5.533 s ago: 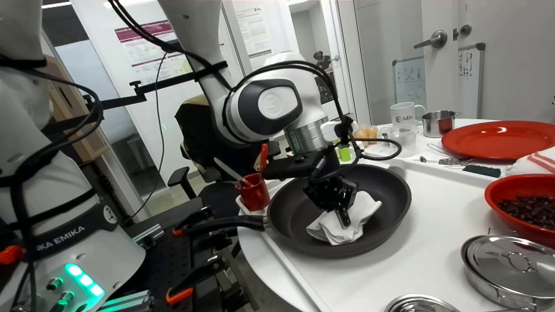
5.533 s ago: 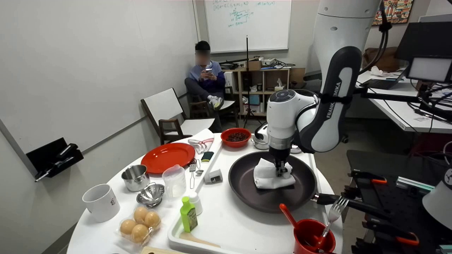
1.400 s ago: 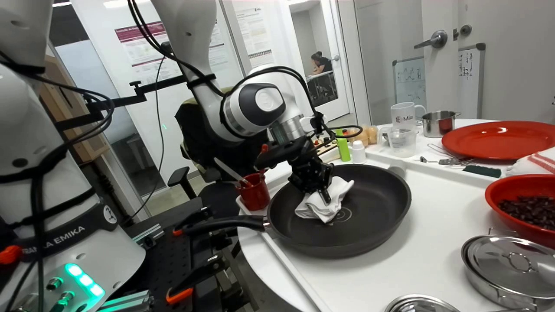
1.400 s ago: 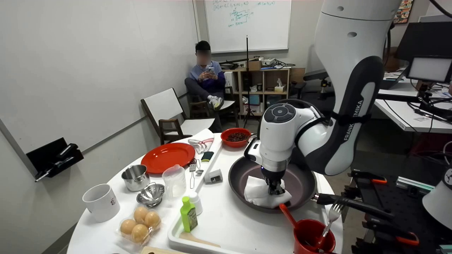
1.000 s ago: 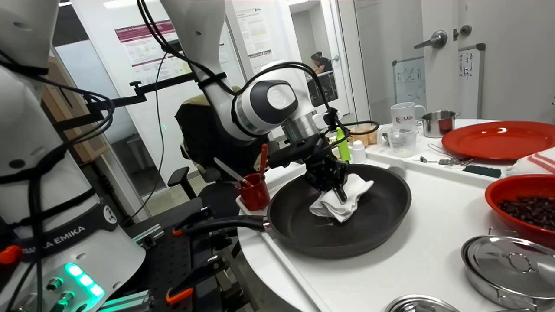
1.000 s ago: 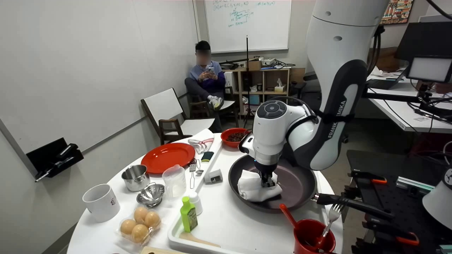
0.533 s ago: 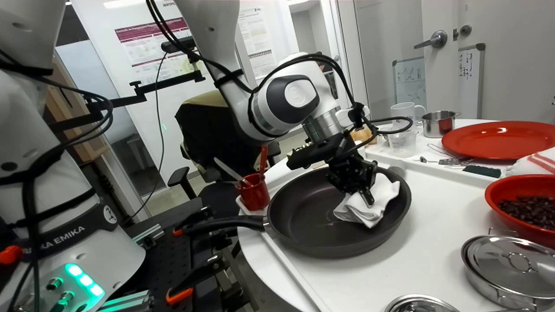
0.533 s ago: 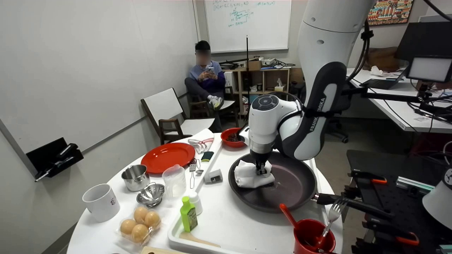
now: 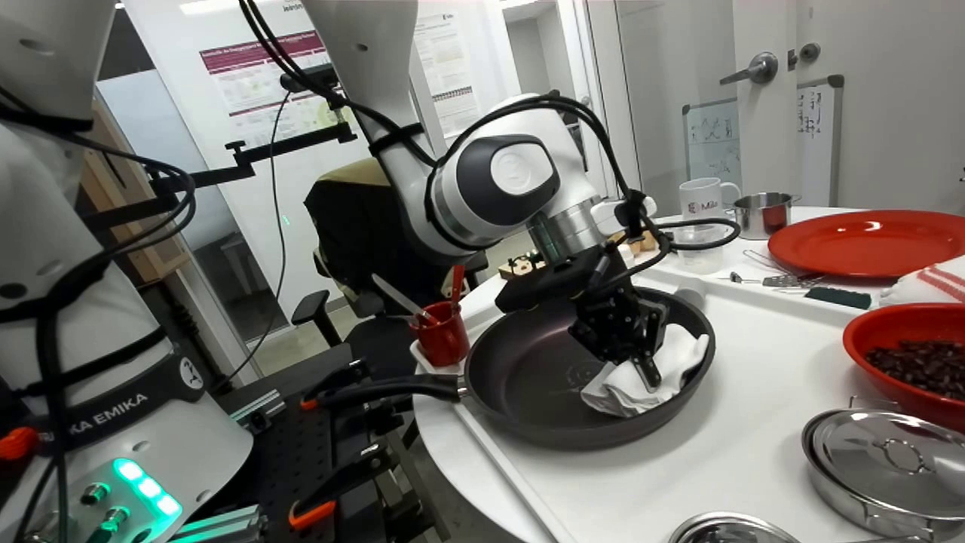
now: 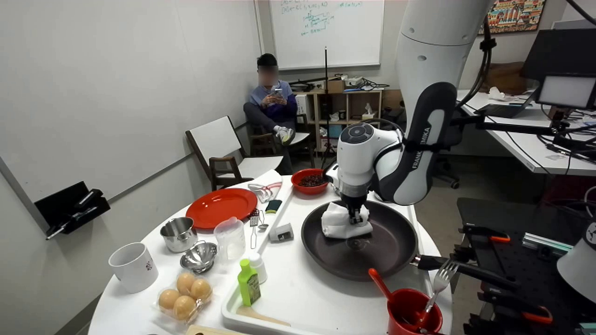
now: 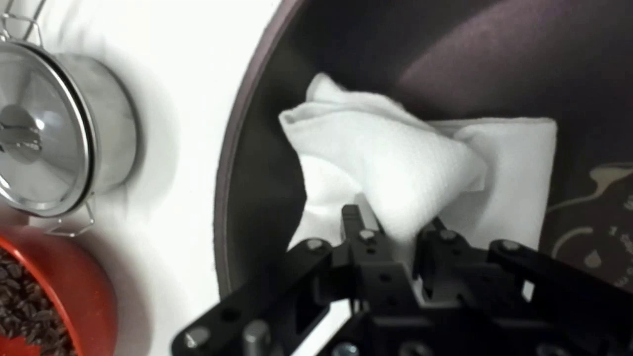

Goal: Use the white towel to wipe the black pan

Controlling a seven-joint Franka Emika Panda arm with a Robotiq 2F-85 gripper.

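As the soft, creased white towel (image 11: 395, 143) lies bunched just inside the rim of the black pan (image 10: 386, 246), away from the handle (image 9: 411, 387), the gripper (image 11: 393, 222) pinches a fold in narrowed jaws, and round, matte pan floor opens toward the red cup (image 9: 442, 338). Smooth white tray (image 9: 761, 392) spans the gap from the rim to a lidded steel pot (image 11: 109, 128) near a glossy red bowl (image 11: 84, 282). Compared with moments earlier, the towel sits farther from the handle.
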